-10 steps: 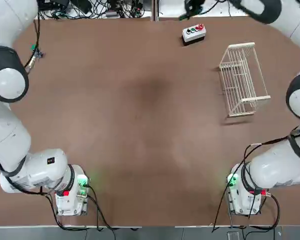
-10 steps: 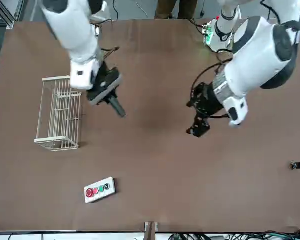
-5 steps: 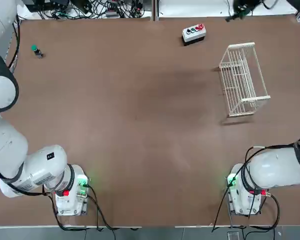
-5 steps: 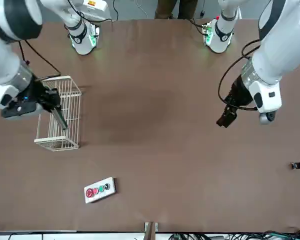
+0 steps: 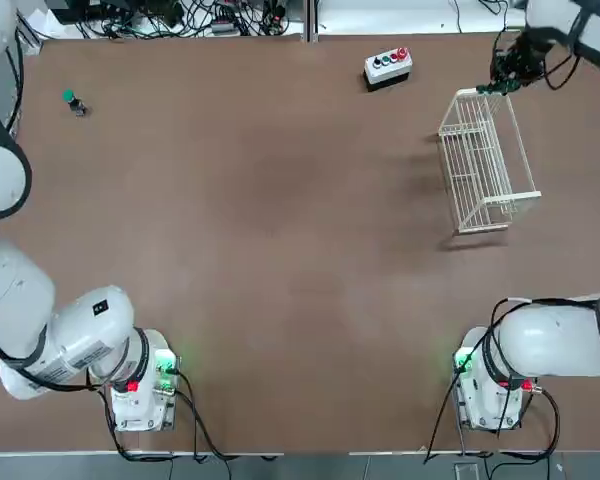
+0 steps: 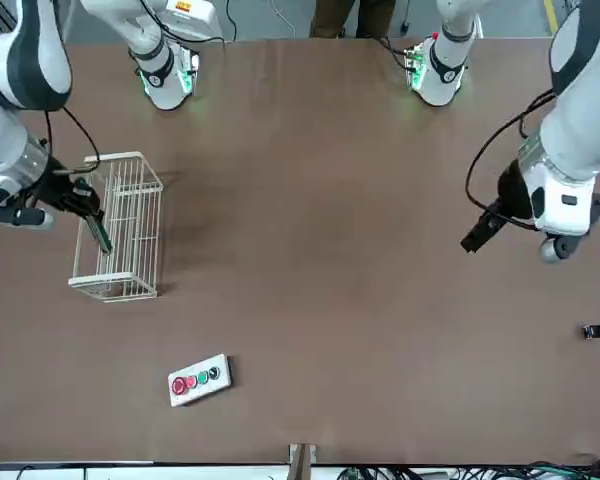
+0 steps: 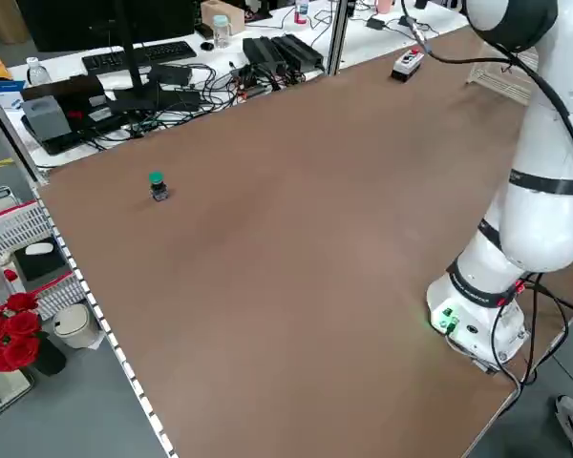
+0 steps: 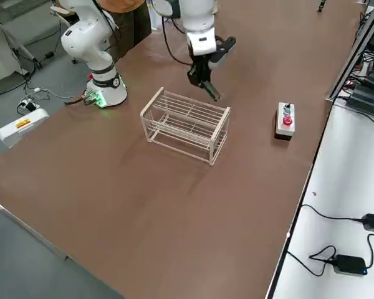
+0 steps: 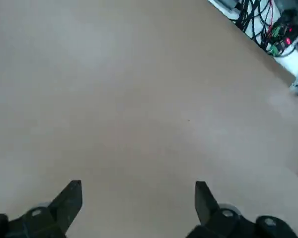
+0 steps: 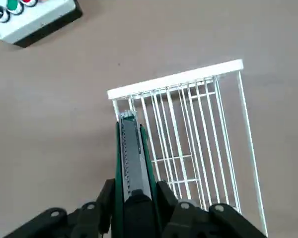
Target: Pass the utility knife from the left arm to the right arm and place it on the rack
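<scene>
r tool (image 10: 134,198) clamped on knife (image 10: 130,153)

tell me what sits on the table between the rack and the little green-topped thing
Nothing: in the top view, only bare brown table lies between the rack and the green-topped object. The button box sits off that line.

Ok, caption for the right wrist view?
Right gripper holds the utility knife above the white wire rack, button box beyond.
</scene>
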Controlling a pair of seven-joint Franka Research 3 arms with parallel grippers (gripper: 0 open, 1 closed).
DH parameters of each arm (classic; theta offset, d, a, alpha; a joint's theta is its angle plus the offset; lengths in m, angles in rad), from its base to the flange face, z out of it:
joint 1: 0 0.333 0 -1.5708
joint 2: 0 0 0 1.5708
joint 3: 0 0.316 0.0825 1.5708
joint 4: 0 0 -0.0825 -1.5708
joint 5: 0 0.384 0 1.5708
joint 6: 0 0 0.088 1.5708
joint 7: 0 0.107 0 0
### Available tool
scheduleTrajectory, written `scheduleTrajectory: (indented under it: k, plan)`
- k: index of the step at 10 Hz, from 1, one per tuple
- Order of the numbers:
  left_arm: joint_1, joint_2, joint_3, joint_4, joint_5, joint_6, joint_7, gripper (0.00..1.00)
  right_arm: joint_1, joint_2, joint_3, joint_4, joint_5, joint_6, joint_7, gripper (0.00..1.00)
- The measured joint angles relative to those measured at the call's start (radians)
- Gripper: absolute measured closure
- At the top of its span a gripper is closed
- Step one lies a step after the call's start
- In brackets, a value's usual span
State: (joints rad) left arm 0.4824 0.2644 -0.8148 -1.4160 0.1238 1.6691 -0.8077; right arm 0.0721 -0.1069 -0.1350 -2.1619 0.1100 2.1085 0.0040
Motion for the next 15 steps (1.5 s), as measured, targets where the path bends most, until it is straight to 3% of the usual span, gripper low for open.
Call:
scheduleTrajectory:
  k: [2, 3, 4, 7, 9, 12, 15]
  plan:
    - [0.041, -0.015, 0.003, 0.002, -0.015, -0.038, 0.281, 0.00, 0.000, 0.000, -0.023, -0.074, 0.000, 0.093, -0.034, 0.60]
    - [0.023, -0.024, 0.022, 0.001, -0.016, -0.045, 0.338, 0.00, 0.000, 0.000, -0.031, -0.101, 0.000, 0.123, -0.043, 0.60]
    - [-0.038, -0.031, 0.082, 0.001, -0.016, -0.053, 0.404, 0.00, 0.001, -0.001, -0.033, -0.124, 0.000, 0.150, -0.046, 0.60]
    - [-0.306, -0.083, 0.392, 0.001, -0.077, -0.093, 0.564, 0.00, 0.007, -0.001, -0.033, -0.200, 0.000, 0.265, -0.055, 0.60]
    - [-0.438, -0.134, 0.523, -0.006, -0.087, -0.123, 0.612, 0.00, 0.010, -0.002, -0.032, -0.227, 0.000, 0.323, -0.066, 0.60]
    - [-0.489, -0.213, 0.601, -0.048, -0.101, -0.124, 0.602, 0.00, 0.010, -0.003, -0.033, -0.265, 0.000, 0.373, -0.070, 0.60]
    - [-0.484, -0.224, 0.662, -0.048, -0.114, -0.140, 0.637, 0.00, 0.010, -0.003, -0.034, -0.275, 0.000, 0.374, -0.077, 0.60]
